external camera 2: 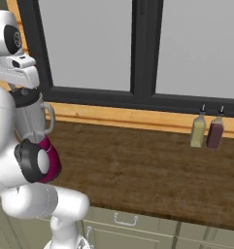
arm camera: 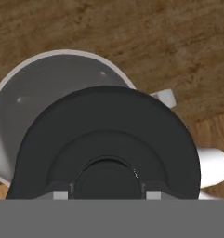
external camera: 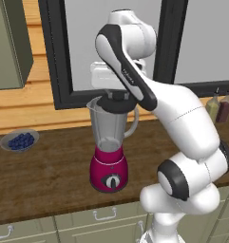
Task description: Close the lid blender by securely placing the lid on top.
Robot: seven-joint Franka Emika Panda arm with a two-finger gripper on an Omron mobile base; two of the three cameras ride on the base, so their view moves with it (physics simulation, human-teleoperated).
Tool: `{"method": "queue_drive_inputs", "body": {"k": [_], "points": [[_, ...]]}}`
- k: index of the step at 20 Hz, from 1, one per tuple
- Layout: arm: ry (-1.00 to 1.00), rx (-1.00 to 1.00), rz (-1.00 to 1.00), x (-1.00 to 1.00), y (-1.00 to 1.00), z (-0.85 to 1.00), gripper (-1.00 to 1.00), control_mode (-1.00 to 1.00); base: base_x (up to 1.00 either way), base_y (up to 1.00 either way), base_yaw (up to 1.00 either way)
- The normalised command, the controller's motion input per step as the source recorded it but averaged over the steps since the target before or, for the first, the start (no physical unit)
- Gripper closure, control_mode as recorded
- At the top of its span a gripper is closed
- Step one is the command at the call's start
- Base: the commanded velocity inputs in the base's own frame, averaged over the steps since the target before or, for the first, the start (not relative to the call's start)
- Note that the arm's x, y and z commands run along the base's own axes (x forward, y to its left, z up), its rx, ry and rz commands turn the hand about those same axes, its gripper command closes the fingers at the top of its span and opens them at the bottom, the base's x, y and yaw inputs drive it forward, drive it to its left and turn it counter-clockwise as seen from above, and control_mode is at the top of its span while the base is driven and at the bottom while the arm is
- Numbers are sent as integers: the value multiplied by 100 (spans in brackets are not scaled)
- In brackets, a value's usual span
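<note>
Gripper: we see our gripper (external camera: 117, 97) pointing straight down, its jaws drawn in narrow on the raised centre knob of the lid (external camera: 117, 104); in the hand view the two pale grey tips sit either side of that knob.
Lid: we hold the black disc (arm camera: 108, 144) level right under the gripper, at the mouth of the jar; in the hand view it covers the near part of the opening and sits off-centre, with a crescent of the jar's rim and inside showing beyond it. Whether it already touches the rim we cannot tell.
Blender: we find the blender (external camera: 109, 147) directly below the gripper, upright on the table (external camera: 49, 175), its clear greyish jar above a magenta base with a black-and-silver dial facing us; the handle sticks out toward the arm's side in the left base view. In the right base view the jar (external camera 2: 33, 119) stands just under the gripper, partly behind our own arm.
Table: we see dark wood planking spread under and around the blender, with pale drawer fronts (external camera: 104, 216) along the near edge.
Bowl: we note a small grey bowl (external camera: 20, 140) of blue berries well off to the left of the gripper, on the same table.
Bottles: we see two bottles (external camera 2: 207, 129), one yellowish and one dark red, standing just beside each other far to the right of the gripper, against the back ledge.
Window: we see a dark-framed window (external camera 2: 138, 53) behind the gripper, beyond the table.
</note>
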Motion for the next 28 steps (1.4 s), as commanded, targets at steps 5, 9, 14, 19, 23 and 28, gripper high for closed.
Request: {"method": "queue_drive_inputs", "body": {"k": [5, 9, 14, 19, 23, 28], "points": [[-2, 0, 0, 16, 5, -1, 100, -100, 0, 0, 0], [-1, 0, 0, 16, 20, 0, 100, -100, 0, 0, 0], [-3, 0, 0, 14, 18, -4, 100, -100, 0, 0, 0], [-1, 0, 0, 1, 2, -20, 100, -100, 0, 0, 0], [0, 0, 0, 5, -14, -20, 100, -100, 0, 0, 0], [-7, 0, 0, 6, -12, -11, 100, -100, 0, 0, 0]]}}
